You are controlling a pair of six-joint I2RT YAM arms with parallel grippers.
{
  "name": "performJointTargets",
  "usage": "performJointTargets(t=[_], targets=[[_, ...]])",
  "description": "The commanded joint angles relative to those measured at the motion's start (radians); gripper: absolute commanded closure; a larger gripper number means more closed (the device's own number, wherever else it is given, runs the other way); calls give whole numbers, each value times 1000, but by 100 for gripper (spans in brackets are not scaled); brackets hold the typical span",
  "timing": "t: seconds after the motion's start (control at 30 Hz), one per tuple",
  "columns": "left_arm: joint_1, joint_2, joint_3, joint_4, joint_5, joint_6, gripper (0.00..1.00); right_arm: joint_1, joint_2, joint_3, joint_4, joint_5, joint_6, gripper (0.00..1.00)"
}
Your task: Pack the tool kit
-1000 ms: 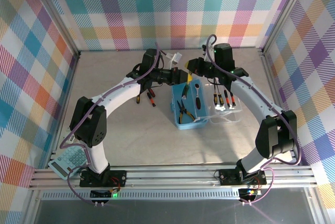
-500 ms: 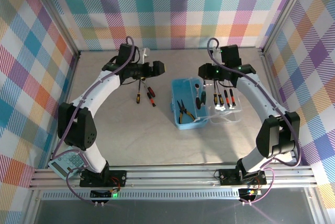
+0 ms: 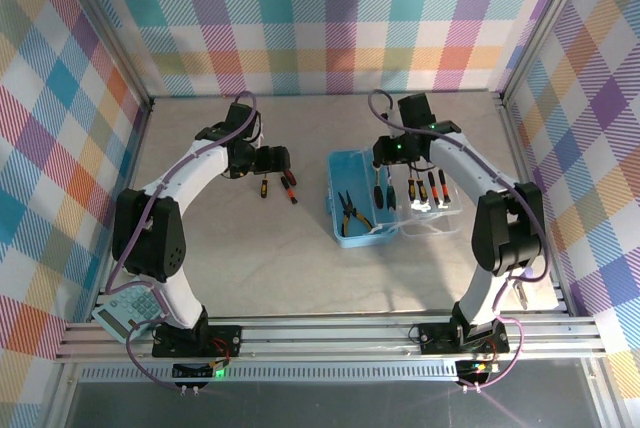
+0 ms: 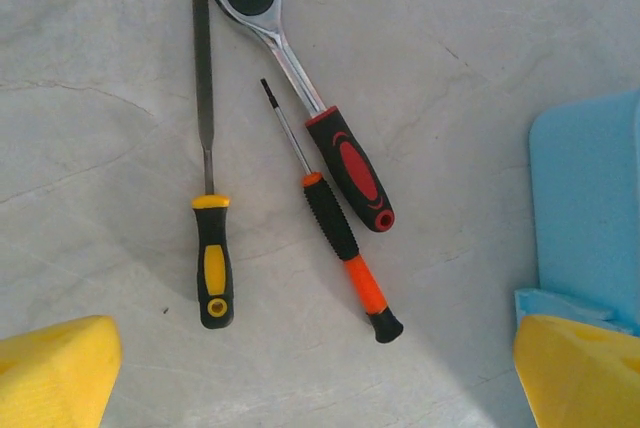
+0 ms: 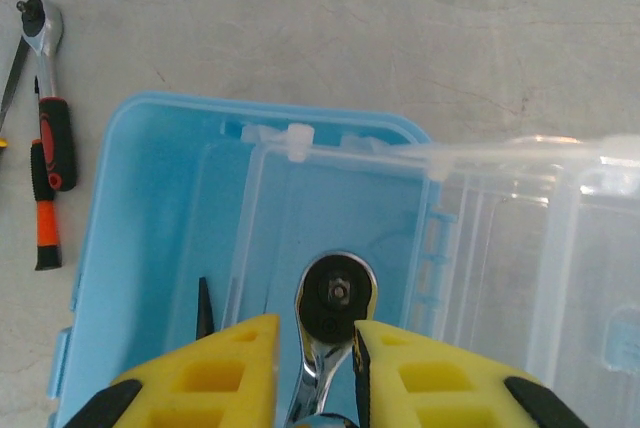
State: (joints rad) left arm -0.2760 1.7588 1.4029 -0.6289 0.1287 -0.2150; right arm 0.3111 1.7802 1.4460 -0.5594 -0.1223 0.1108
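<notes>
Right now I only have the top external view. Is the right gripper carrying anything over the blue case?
Observer: Yes. The right wrist view shows the right gripper shut on a chrome ratchet, above the open blue case.
Operator: Is the left gripper holding a tool too?
Observer: No. The left gripper is open, with its fingers wide apart above the table and nothing between them.
Operator: What lies under it?
Observer: Three loose tools lie side by side: a red-handled ratchet, an orange-black screwdriver and a thin yellow-handled tool.
</notes>
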Motion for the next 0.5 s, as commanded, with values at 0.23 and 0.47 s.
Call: performJointTargets(t=[0.23, 0.47], targets=[[15, 23, -8, -16, -17, 20, 0, 9, 30, 56, 10, 74, -37, 94], [30, 37, -10, -28, -37, 29, 0, 8, 35, 74, -9, 91, -51, 84]])
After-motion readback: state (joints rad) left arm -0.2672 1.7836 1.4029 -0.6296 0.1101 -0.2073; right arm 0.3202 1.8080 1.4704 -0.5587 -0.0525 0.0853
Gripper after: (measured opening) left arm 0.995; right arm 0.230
